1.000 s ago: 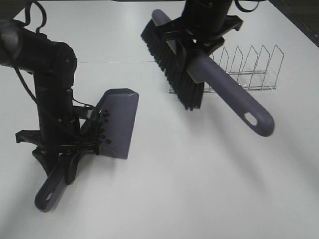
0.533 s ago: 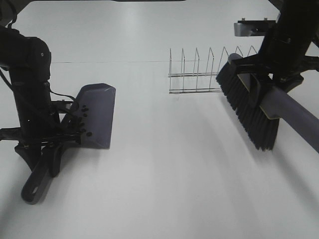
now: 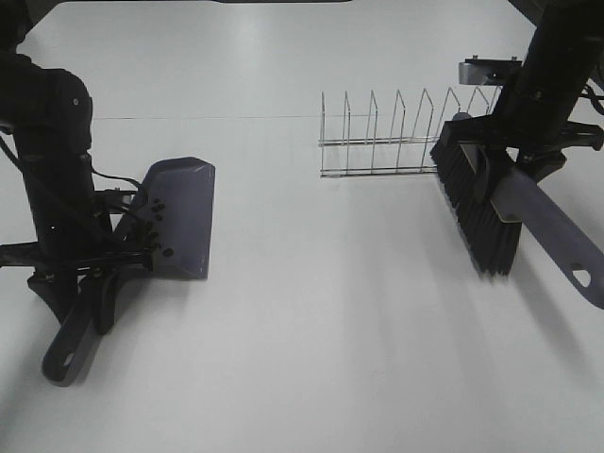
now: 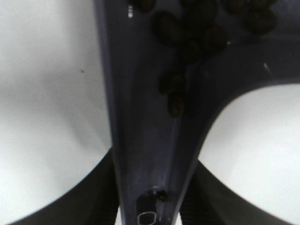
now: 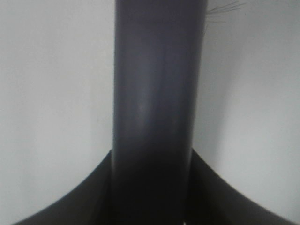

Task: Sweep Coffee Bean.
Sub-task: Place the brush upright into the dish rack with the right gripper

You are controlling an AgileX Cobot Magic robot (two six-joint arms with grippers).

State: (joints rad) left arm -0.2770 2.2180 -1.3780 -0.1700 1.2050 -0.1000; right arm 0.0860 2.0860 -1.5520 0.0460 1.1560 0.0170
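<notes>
Inside the dustpan (image 3: 185,206) lie the coffee beans (image 3: 158,229), a small dark cluster at the narrow end where the pan meets its handle (image 3: 68,349). The left wrist view shows them close, gathered in the throat of the pan, and two beans sit a little down the handle groove. No bean is seen on the table (image 3: 330,330). The left gripper (image 3: 92,272) pinches this handle, one finger on each side of it. The pan is at the left of the table with its wide lip pointing away from the arm; I cannot tell if the lip touches the surface. Well apart, at the right side, the right gripper (image 3: 522,160) is pressed on the handle of the brush (image 3: 479,212). The bristles point down and to the left, and the handle slopes to the lower right. A wire rack (image 3: 387,142) stands just beside the brush, behind it.
</notes>
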